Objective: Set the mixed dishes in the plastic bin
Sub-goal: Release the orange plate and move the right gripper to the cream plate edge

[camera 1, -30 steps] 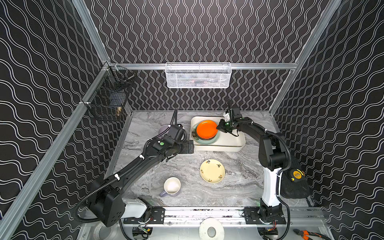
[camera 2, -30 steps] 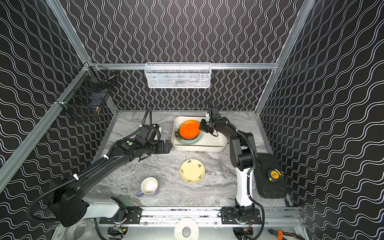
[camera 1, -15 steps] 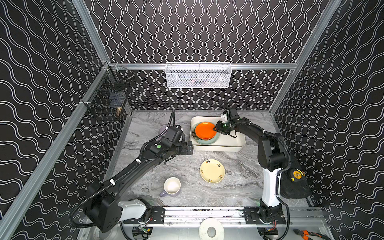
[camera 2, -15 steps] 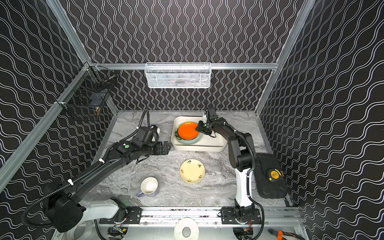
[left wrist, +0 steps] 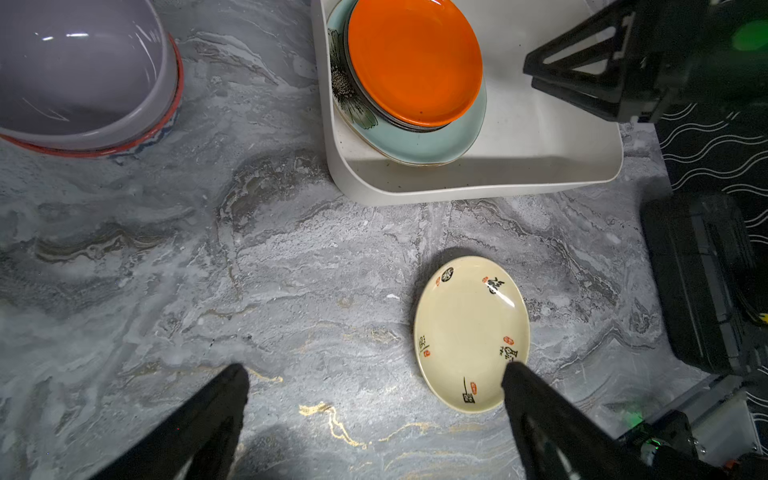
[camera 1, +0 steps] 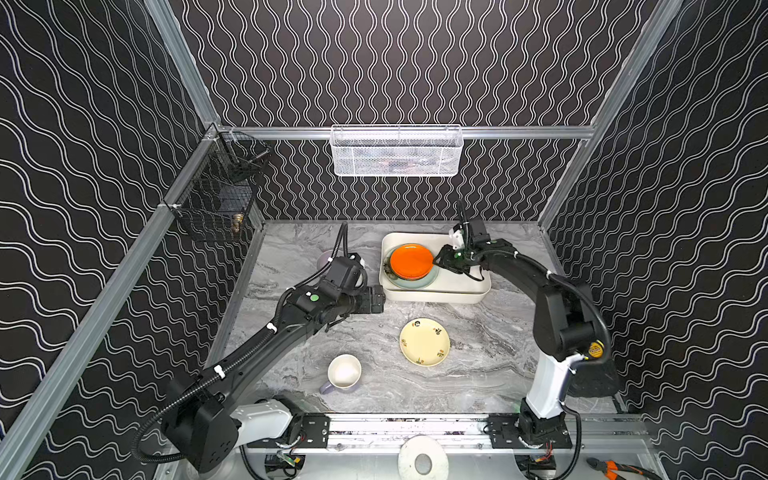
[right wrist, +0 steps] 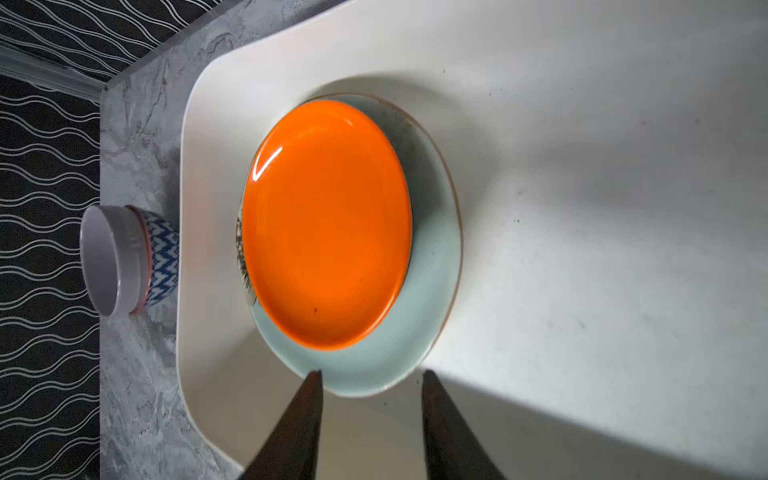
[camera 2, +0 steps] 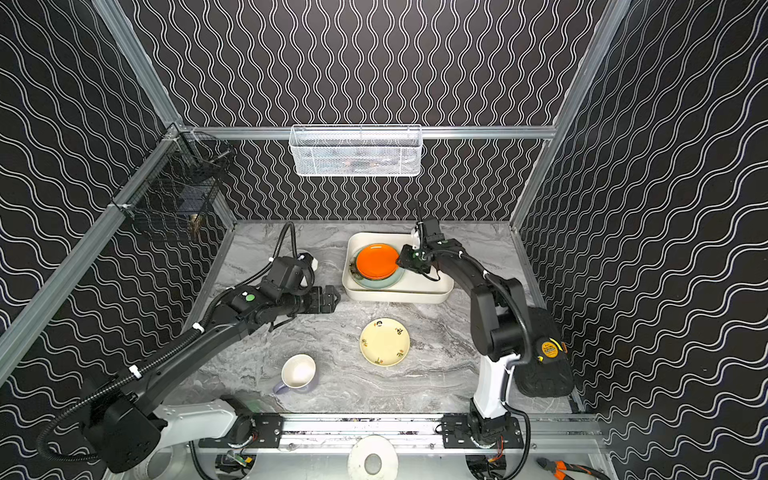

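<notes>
In both top views the plastic bin (camera 1: 436, 296) sits upper centre on the grey marbled tabletop (camera 1: 478, 332). Inside it, toward its left end, an orange plate (camera 1: 411, 260) lies stacked on a mint plate (camera 1: 419, 283); those pieces look done.

Three groups remain outside. A pale yellow plate (camera 1: 424, 341) lies mid-frame below the bin. A lavender mug (camera 1: 344, 373) stands lower left of that plate. A lilac bowl (left wrist: 83, 70), nested in a patterned bowl (right wrist: 162, 257), stands left of the bin. The job seems roughly half finished.

The right arm reaches into the bin from the right side of the frame. The right hand (right wrist: 370, 384) is low, fingers parted and empty, tips by the mint plate's edge. The left arm stretches from lower left toward the bin's near left corner. The left hand (left wrist: 376, 372) hovers above bare tabletop, spread wide and holding nothing, facing the yellow plate.
</notes>
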Available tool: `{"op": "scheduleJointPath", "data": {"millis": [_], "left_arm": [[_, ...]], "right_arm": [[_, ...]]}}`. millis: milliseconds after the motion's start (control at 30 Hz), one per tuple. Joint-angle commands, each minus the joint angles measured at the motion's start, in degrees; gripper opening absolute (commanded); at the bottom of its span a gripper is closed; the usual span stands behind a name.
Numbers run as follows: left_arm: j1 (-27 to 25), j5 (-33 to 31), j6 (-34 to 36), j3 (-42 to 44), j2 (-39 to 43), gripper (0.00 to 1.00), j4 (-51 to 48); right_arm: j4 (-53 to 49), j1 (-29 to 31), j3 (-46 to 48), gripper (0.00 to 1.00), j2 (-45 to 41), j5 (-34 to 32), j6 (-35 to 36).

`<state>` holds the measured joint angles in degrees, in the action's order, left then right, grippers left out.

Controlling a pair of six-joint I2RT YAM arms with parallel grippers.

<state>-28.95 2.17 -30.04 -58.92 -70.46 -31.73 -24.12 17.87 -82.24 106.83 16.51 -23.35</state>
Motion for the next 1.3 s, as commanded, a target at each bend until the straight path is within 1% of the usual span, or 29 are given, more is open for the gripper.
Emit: {"op": "scheduleJointPath", "data": {"millis": [0, 133, 300, 467, 533, 567, 600, 733, 867, 967, 1100, 1167, 1267], "left_arm": [[-0.1, 1.9, -1.3, 2.1, 1.7, 0.99, 1.8], [-2.7, 1.5, -3.6, 4.8, 3.5, 0.99, 2.3], [-11.0, -4.4, -7.3, 7.5, 5.9, 0.99, 1.8], [-21.0, -9.7, -13.0, 11.3, 6.1, 0.99, 2.4], [-24.0, -11.0, -14.9, 12.5, 5.2, 0.99, 2.9], [-25.6, -11.9, -15.9, 12.9, 4.5, 0.99, 2.9], [-27.0, -12.7, -16.6, 13.0, 3.8, 0.99, 2.8], [-32.0, -16.0, -19.0, 12.3, 1.3, 0.99, 2.3], [-34.2, -17.9, -19.9, 11.0, 0.1, 0.99, 1.5], [-34.4, -18.5, -20.0, 10.5, 0.2, 0.99, 1.1], [-34.4, -19.4, -19.7, 9.8, 0.4, 0.99, 0.3], [-34.4, -19.9, -19.5, 9.4, 0.3, 0.99, -0.2], [-34.4, -20.5, -19.2, 9.2, 0.1, 0.99, -0.6]], "right_arm": [[0.2, 1.2, 6.4, 0.4, -7.4, -1.3, 0.9], [1.1, 3.7, 18.1, 0.4, -18.4, -2.9, -0.3], [3.8, 6.3, 32.9, 0.4, -28.7, -3.8, -3.4], [7.5, 6.8, 44.4, 0.38, -34.1, -2.8, -5.6], [9.3, 6.8, 47.7, 0.38, -35.7, -1.9, -6.4], [10.2, 6.8, 49.1, 0.38, -36.2, -1.5, -6.8], [10.7, 8.2, 50.2, 0.37, -36.7, -1.2, -7.1], [13.4, 8.8, 53.2, 0.36, -37.4, 0.0, -7.9], [15.3, 9.4, 54.1, 0.35, -35.8, 0.5, -8.0], [16.6, 9.5, 54.4, 0.35, -34.1, 0.2, -8.0], [18.9, 9.5, 54.5, 0.34, -31.4, 1.8, -8.3], [19.3, 9.6, 54.2, 0.32, -30.4, 1.6, -8.4], [18.8, 9.5, 53.6, 0.22, -29.6, 0.6, -8.2]]}}
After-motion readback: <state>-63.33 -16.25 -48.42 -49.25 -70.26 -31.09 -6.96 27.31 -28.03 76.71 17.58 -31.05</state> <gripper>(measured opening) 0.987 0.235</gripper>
